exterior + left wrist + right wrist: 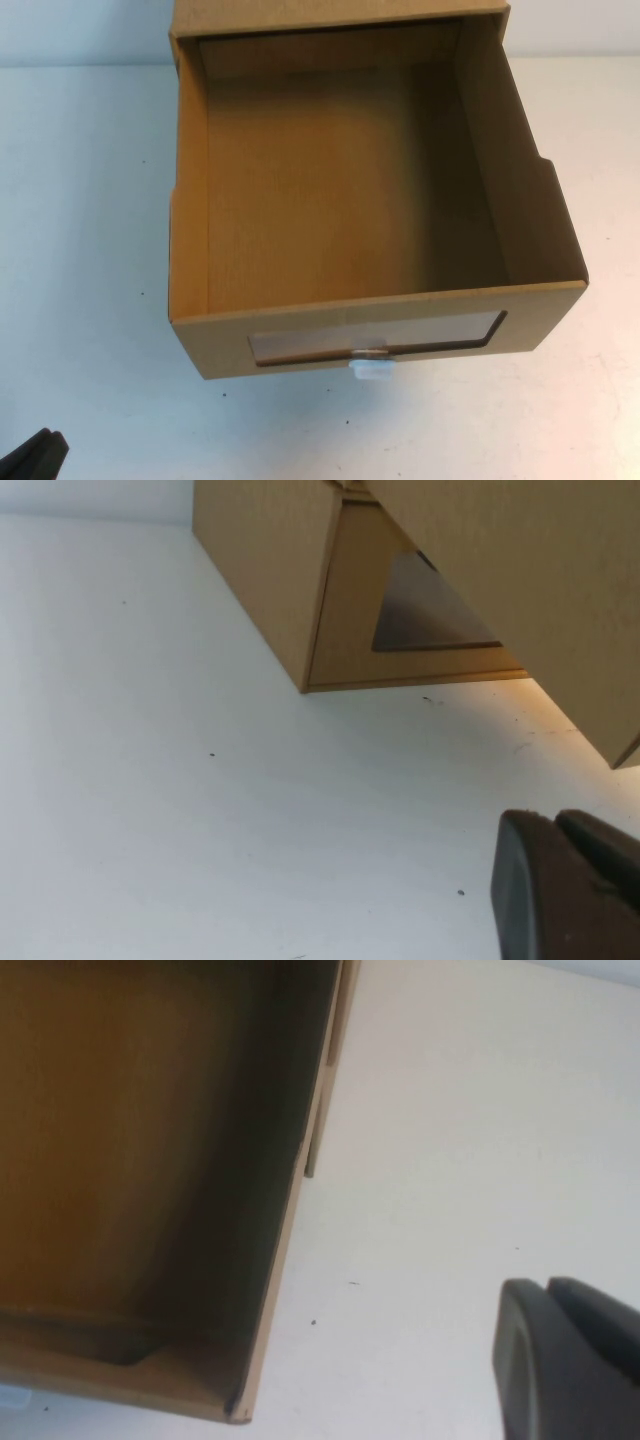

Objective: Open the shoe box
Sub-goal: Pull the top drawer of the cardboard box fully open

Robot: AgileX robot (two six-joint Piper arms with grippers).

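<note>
Left end effector (35,458) closed, empty, at 7 o'clock of shoe box (370,200) | right end effector (548,1290) closed, empty, beside its 3 o'clock wall | box mid-tabletop (80,250), matte tan cardboard, drawer out toward 6 o'clock, axis 12–6 | pale pull tab (370,370) under clear window (400,335) | we judge it open.

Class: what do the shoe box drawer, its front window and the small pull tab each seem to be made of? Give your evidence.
Drawer: brown cardboard, matte, visible cut edges. Window: probably clear plastic film, slightly glossy. Pull tab: likely translucent plastic. Left gripper, near-left of the drawer, and right gripper, beside its right wall, both shut, hold nothing.
</note>
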